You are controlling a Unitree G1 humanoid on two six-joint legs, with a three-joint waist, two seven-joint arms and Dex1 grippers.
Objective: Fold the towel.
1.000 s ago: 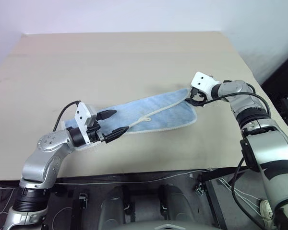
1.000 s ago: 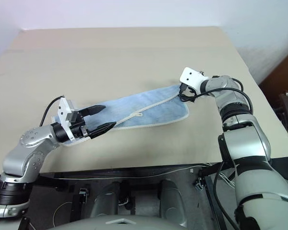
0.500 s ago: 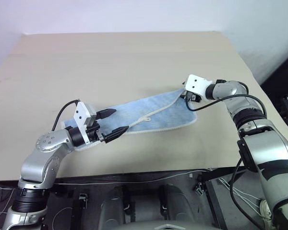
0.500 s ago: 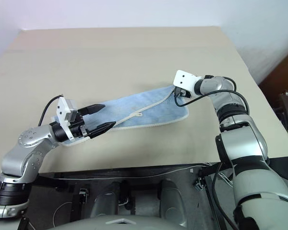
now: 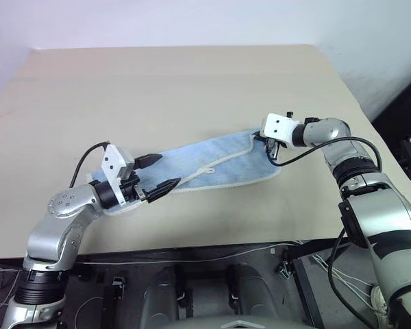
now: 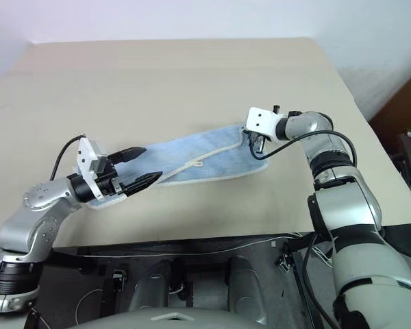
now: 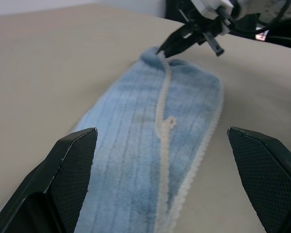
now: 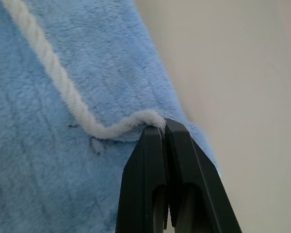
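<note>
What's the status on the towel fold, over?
Right claw shut on towel edge. Left claw open at near end. Towel flat on table.

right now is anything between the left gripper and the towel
Nothing visible. The left gripper stands open over the near end of the towel, with only cloth and bare table around it. The right gripper is shut on the towel's far edge.

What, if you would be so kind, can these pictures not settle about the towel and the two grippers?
- Right gripper: its shut tips meet the towel at the white border; how much cloth sits between them is hidden by the fingers, right wrist view.
- Towel's near end: covered by the open left gripper in the eye views, cut off by the edge in the left wrist view.
- Loop tag: blurred.
</note>
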